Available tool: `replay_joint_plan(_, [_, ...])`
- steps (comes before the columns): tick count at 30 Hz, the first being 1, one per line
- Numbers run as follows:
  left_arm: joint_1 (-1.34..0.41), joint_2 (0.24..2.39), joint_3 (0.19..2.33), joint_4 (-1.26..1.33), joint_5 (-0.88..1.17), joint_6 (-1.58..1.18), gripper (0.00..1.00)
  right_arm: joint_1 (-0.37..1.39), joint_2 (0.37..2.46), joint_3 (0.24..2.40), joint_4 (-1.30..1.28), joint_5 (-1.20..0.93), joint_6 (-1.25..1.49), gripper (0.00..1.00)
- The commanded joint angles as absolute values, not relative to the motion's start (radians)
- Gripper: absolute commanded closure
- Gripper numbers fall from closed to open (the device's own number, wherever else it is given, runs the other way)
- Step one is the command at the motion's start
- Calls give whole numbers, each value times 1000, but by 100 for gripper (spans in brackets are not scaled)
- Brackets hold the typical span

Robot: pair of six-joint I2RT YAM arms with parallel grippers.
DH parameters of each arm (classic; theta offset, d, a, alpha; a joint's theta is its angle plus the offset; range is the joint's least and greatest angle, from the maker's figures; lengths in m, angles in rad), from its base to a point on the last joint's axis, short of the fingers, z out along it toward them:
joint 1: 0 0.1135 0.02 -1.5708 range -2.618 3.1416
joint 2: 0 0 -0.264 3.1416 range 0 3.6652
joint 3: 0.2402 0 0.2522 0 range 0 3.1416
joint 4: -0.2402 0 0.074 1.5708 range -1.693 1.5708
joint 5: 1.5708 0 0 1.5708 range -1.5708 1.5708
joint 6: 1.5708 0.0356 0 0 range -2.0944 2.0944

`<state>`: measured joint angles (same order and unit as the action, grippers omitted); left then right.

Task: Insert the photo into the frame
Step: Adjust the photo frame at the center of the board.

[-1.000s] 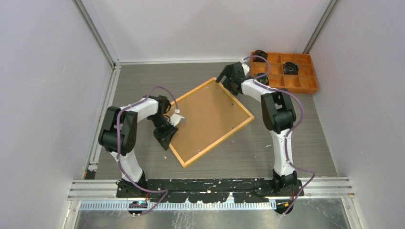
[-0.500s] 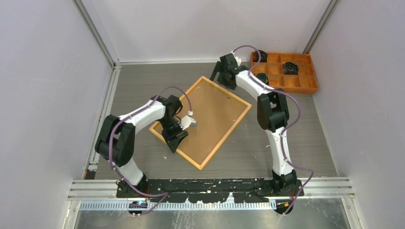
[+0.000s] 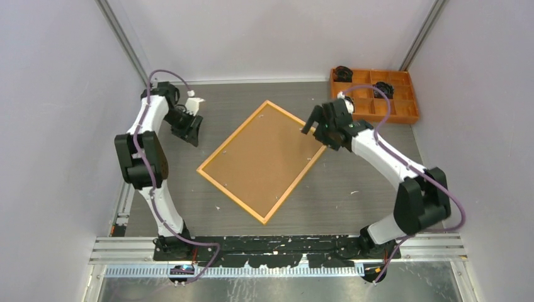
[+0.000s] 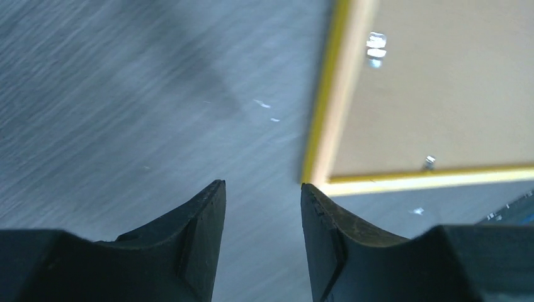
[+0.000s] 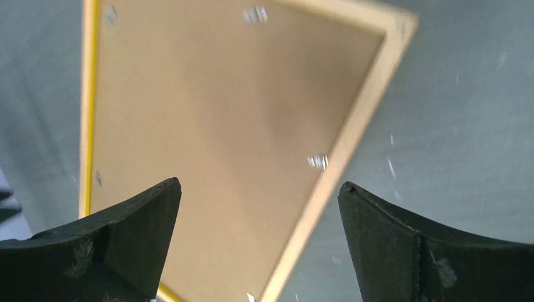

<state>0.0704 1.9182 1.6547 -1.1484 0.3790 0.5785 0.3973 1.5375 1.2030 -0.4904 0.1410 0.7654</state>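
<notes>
At the far left, our left gripper (image 3: pixel 191 130) hangs over the bare table (image 3: pixel 352 195), well apart from the frame's (image 3: pixel 231 195) nearest edge. Its wrist view shows the fingers slightly parted with nothing between them, and one corner of the frame lies just ahead and to the right.

The frame lies flat in the middle of the table, turned at an angle, with its back up and its thin yellow edge showing. A brown backing board (image 3: pixel 263 160) fills it, and small metal tabs (image 5: pixel 318 162) sit along the inner rim. We cannot see the photo in any view. It may lie under the board, but we cannot tell.

Further right, our right gripper (image 3: pixel 317 123) hovers at the frame's right corner. Its fingers are spread wide and it is empty. The orange tray (image 3: pixel 397 117) stands beyond it in the far right corner.

We judge that the step in hand is getting at the back of the frame. To do it well, we should bring the left gripper in to press down on the wooden rim near its corner, so the frame cannot slide or spin. The right gripper should narrow its opening before it works a tab, then come in low at one tab and touch only that. The board should stay flat, because prying at an edge could bend it or shift whatever lies beneath.
</notes>
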Motion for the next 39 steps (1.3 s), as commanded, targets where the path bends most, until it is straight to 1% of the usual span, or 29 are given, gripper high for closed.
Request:
replay_joint_plan(1, [127,2055,1730,-1145,408,544,53,398,1398,967,-361,-48,916,0])
replay_joint_plan(3, [127,2085,1721,-1119,404,534,56,398,1355,857,-287,-98,965,0])
replay_joint_plan(6, [125,2101,1682,-1075,413,515,59,397,1344,780,-200,-152,1021,0])
replay_joint_plan(9, [112,2112,1645,-1067,419,510,62,396,1377,765,-149,-181,1049,0])
replay_joint_plan(13, [74,2096,1554,-1044,414,532,64,383,1436,784,-110,-184,1049,0])
replay_joint_plan(15, [53,2070,1501,-1035,408,555,65,362,1478,794,-81,-198,1041,0])
replay_joint_plan(17, [29,2051,1455,-1039,385,590,66,311,1557,794,8,-264,1039,0])
replay_joint_plan(20, [9,2033,1409,-1056,353,624,66,238,1664,832,15,-352,1030,0])
replay_joint_plan(22, [-27,2016,1376,-1065,356,637,66,215,1684,835,29,-361,1032,0])
replay_joint_plan(28, [-59,1962,1263,-1048,347,671,67,207,1706,882,8,-336,995,0])
replay_joint_plan(33, [-132,1911,1190,-1050,408,665,67,208,1784,1001,8,-327,1001,0])
replay_joint_plan(36, [-210,1873,1158,-1050,453,648,67,208,1825,1077,-43,-307,1001,0])
replay_joint_plan(39, [-255,1842,1147,-1051,468,632,65,208,1825,1145,-132,-234,968,0])
